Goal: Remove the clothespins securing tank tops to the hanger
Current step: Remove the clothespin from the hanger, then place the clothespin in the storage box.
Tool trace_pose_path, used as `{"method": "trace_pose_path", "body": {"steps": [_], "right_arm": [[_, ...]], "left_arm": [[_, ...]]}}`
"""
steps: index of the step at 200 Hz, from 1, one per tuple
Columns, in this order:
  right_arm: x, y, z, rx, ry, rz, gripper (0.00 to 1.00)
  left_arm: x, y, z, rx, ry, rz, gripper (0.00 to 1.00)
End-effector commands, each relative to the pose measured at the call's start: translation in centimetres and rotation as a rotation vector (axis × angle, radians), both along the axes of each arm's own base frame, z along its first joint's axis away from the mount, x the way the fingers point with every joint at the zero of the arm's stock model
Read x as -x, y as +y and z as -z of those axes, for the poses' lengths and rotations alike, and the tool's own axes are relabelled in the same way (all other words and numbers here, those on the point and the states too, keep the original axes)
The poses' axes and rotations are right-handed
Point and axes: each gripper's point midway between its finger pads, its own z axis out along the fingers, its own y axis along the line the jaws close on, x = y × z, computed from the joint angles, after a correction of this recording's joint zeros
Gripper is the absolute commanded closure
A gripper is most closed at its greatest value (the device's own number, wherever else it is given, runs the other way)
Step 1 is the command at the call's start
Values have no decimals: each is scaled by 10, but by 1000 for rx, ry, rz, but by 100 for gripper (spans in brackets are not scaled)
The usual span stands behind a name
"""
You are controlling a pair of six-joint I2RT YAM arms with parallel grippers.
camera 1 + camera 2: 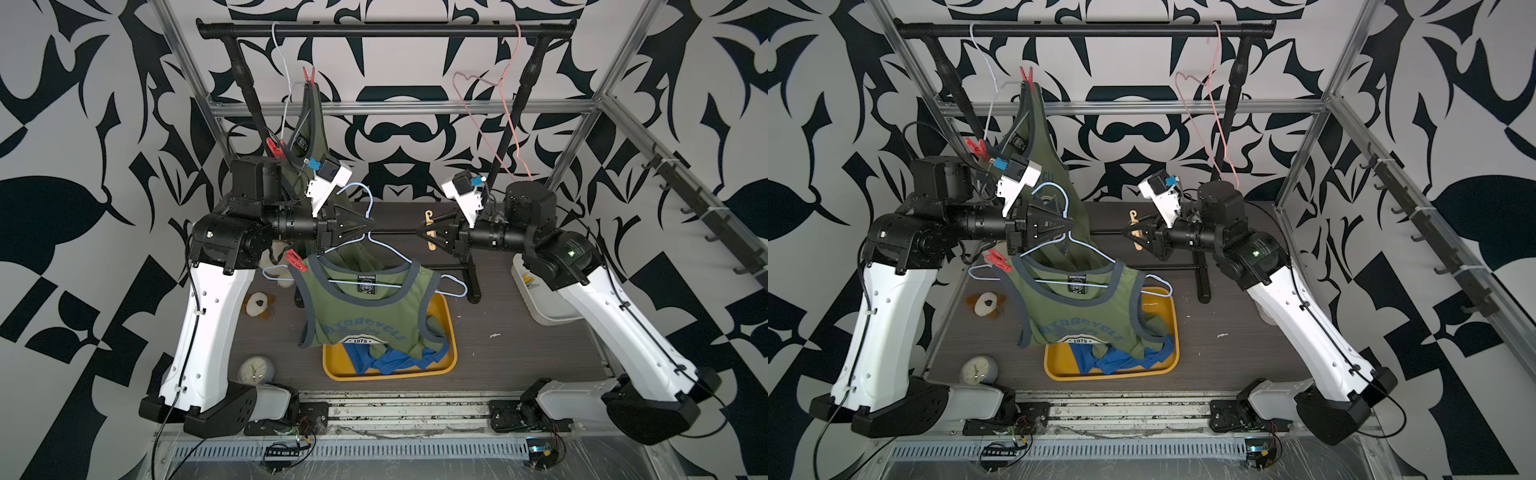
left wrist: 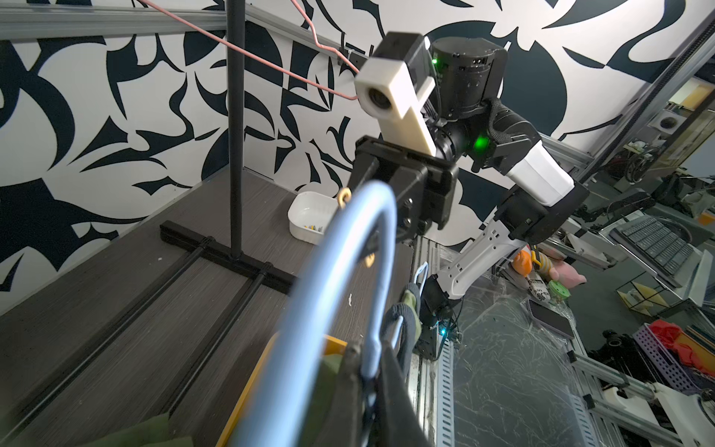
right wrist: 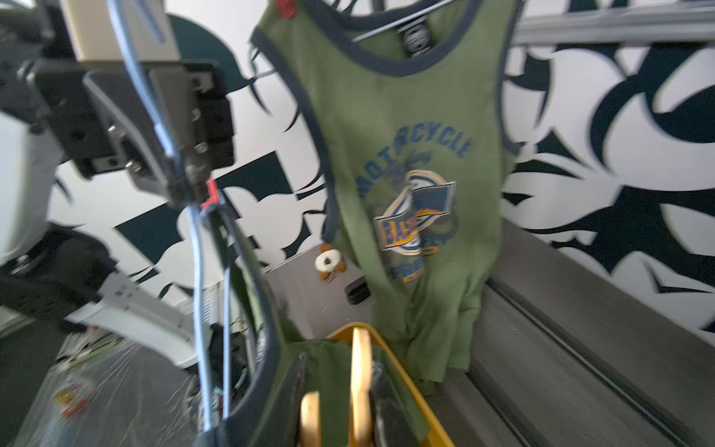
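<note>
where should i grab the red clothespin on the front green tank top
Probably pinch the red clothespin by its free tail end, coming from the robot's left: its mouth bites the tank top strap, tails pointing outward, clear of fabric.

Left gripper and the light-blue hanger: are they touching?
Touching. In the left wrist view the left gripper is shut on the light-blue hanger, its wire pinched in the jaws.

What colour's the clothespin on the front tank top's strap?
Red. The clothespin shows best in a top view.
</note>
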Motion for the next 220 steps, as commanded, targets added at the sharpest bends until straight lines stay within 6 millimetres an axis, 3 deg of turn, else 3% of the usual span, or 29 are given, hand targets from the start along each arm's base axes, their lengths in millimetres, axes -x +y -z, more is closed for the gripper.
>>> {"method": "trace_pose_path", "body": {"steps": [1, 31, 68, 113, 155, 181, 220], "right_arm": [[-26, -45, -26, -72, -52, 254, 100], [-59, -97, 4, 9, 0, 560, 100], [-84, -163, 74, 83, 112, 867, 100], [-101, -246, 158, 148, 251, 1165, 100], [-106, -321, 219, 118, 390, 1382, 100], [-105, -353, 251, 120, 464, 1468, 100], [-106, -380, 297, 182, 561, 1532, 100]], "left_arm": [[6, -1, -8, 5, -50, 0, 100], [-3, -2, -8, -21, -57, -50, 100], [-4, -2, -6, -24, -55, -61, 100], [-3, -4, -4, -22, -47, -49, 100], [-2, -11, -5, -14, -42, -23, 100], [-1, -13, -3, -13, -43, -11, 100], [0, -15, 0, -15, -39, 0, 100]]}}
